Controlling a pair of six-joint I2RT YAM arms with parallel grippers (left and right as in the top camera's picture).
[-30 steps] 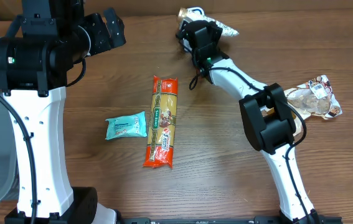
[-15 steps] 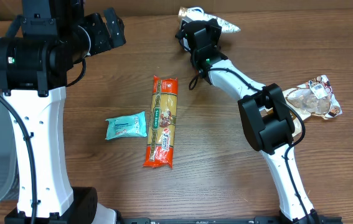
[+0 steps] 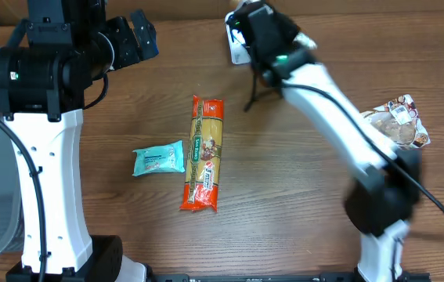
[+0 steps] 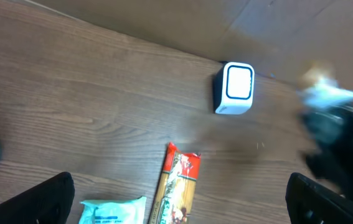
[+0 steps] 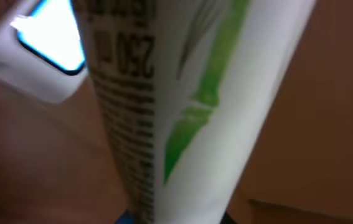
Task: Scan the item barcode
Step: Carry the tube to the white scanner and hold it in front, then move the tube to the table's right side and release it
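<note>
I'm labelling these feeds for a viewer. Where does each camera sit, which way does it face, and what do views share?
Overhead: above the table, looking straight down on pasta packet, teal packet, left arm, right arm.
Left wrist: raised at the left, looking down across the table at the scanner; open fingers of the left hand at bottom corners.
Right wrist: right against the white-and-green pack the right hand holds, scanner behind; fingers unseen.
Shared: both wrists see the scanner.

Your landmark: long orange pasta packet point(image 3: 203, 153). Small teal plastic pouch point(image 3: 159, 159) lies just left of it, white box scanner point(image 4: 234, 89) behind it, clear snack bag point(image 3: 396, 123) well right.
</note>
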